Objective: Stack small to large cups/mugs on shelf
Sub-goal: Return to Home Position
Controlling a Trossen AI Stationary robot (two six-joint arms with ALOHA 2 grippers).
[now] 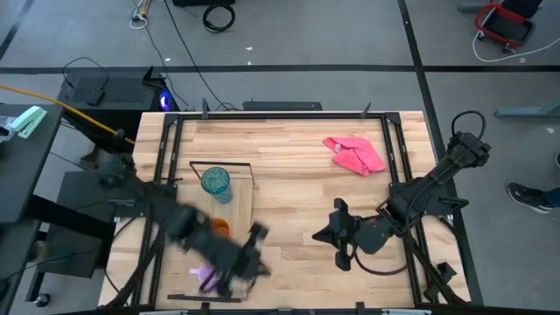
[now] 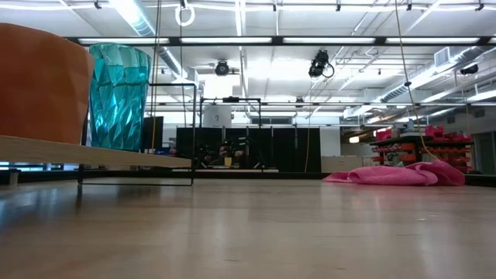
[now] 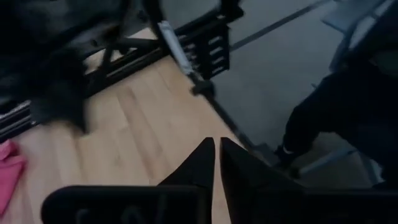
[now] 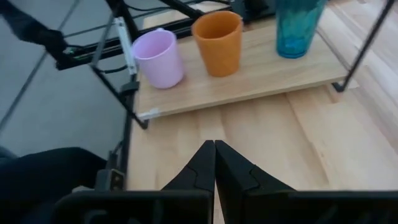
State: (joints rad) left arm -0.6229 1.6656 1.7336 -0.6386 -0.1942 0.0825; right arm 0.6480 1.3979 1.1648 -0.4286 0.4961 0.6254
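The shelf (image 1: 238, 210) stands at the table's left, a pale board on a black wire frame. On it stand in a row the teal tumbler (image 1: 217, 183) at the far end, the orange mug (image 1: 220, 229) in the middle and the lilac mug (image 1: 207, 278) at the near end. The right wrist view shows all three upright on the board: the lilac mug (image 4: 158, 57), the orange mug (image 4: 217, 42), the tumbler (image 4: 297, 25). My left gripper (image 1: 259, 249) is shut and empty just right of the shelf's near end. My right gripper (image 1: 320, 234) is shut and empty at mid-table, pointing at the shelf.
A pink cloth (image 1: 354, 155) lies crumpled at the table's far right and shows in the low view (image 2: 403, 173). Bare wood lies between the shelf and the cloth. A person's dark leg (image 3: 348, 118) stands beyond the table's edge.
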